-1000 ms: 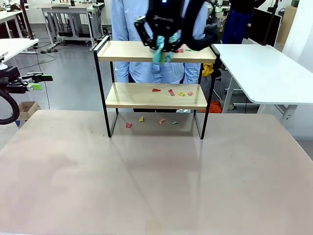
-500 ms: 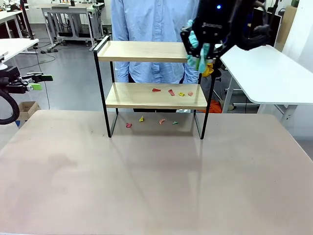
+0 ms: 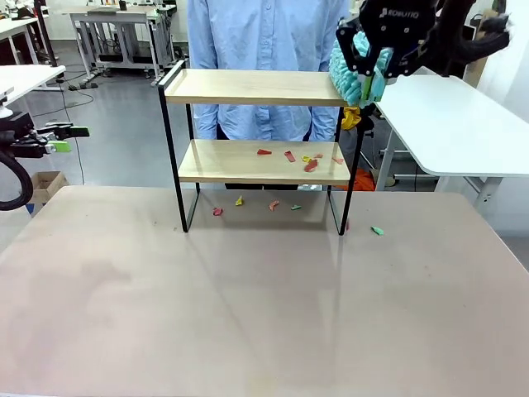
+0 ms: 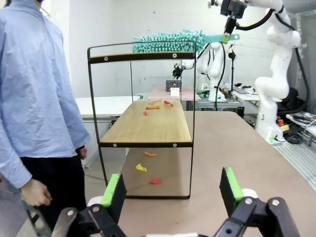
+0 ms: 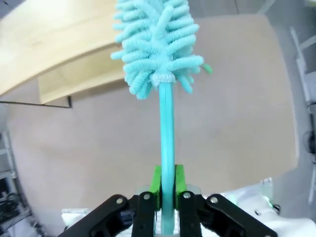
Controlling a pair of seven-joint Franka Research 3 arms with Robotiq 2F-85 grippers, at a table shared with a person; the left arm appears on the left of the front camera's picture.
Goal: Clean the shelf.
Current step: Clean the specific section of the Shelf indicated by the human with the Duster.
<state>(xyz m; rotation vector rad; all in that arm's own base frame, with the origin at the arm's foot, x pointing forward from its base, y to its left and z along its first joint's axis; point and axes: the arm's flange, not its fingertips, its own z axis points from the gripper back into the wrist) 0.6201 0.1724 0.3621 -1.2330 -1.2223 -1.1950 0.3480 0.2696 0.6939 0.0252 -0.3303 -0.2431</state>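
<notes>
Right hand (image 5: pixel 167 178): clamping the duster (image 5: pixel 157 44) handle.
Left hand (image 4: pixel 173 190): idling, jaws apart.
Done: shelf (image 3: pixel 248 87) top looking clear.
Remaining: scraps (image 3: pixel 289 155) lying on lower board (image 3: pixel 215 162), worktop (image 3: pixel 248 314).

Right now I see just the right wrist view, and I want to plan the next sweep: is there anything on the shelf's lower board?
Observer: Yes. Several small coloured scraps lie on the lower board, all toward its right half.
Operator: And the top board?
Observer: The top board looks bare up to the duster. The duster in the right tool is at its right end.
Operator: Anything underneath?
Observer: More scraps lie on the table under the shelf, between its legs.
</notes>
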